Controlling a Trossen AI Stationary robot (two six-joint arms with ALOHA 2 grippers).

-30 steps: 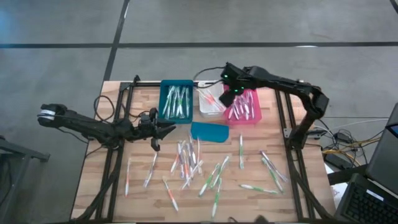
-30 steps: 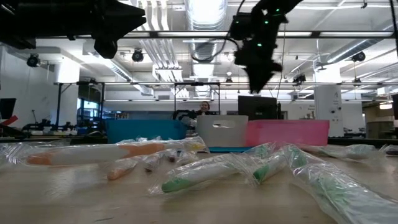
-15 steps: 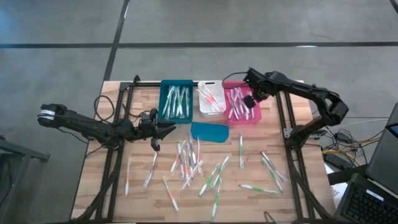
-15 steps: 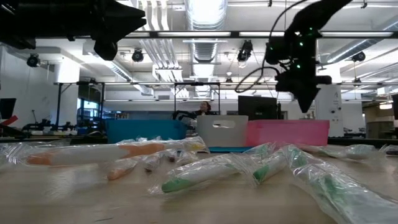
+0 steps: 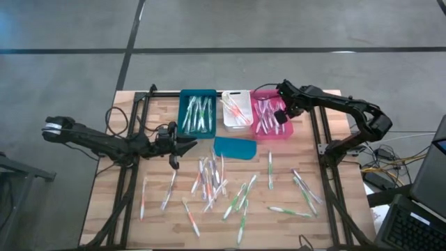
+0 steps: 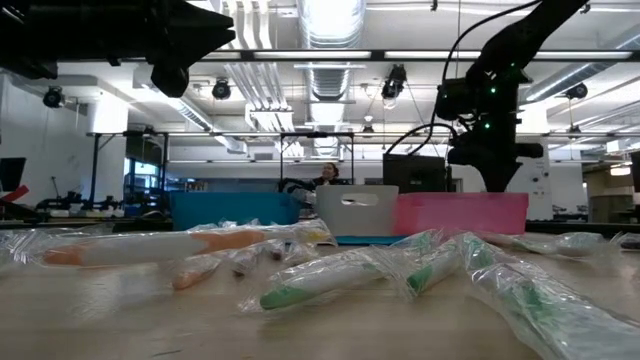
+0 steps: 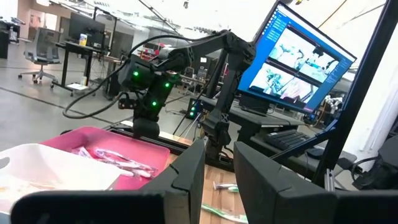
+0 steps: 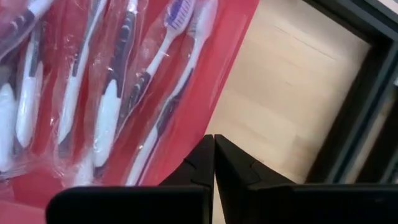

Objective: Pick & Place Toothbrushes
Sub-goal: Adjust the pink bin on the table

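Observation:
Many wrapped toothbrushes (image 5: pixel 223 187) lie scattered on the wooden table, between its middle and its near edge. More toothbrushes lie in the teal bin (image 5: pixel 197 111), the white bin (image 5: pixel 237 111) and the pink bin (image 5: pixel 272 117) along the far edge. My right gripper (image 8: pixel 214 138) points down over the pink bin's right rim (image 8: pixel 205 93), shut with nothing between its fingers; it also shows from above (image 5: pixel 279 117). My left gripper (image 7: pixel 219 149) hangs level over the table's left part (image 5: pixel 187 145), open and holding nothing.
A flat teal lid-like piece (image 5: pixel 234 148) lies just in front of the bins. Black frame rails (image 5: pixel 317 139) run along the table's left and right sides. A person sits in the room beyond the table (image 6: pixel 328 175). Monitors (image 7: pixel 298 50) stand off to the right.
My right gripper has gone from above the seam between the white and pink bins toward the table's right edge and down, turning a little. It now hangs low over the pink bin's right side.

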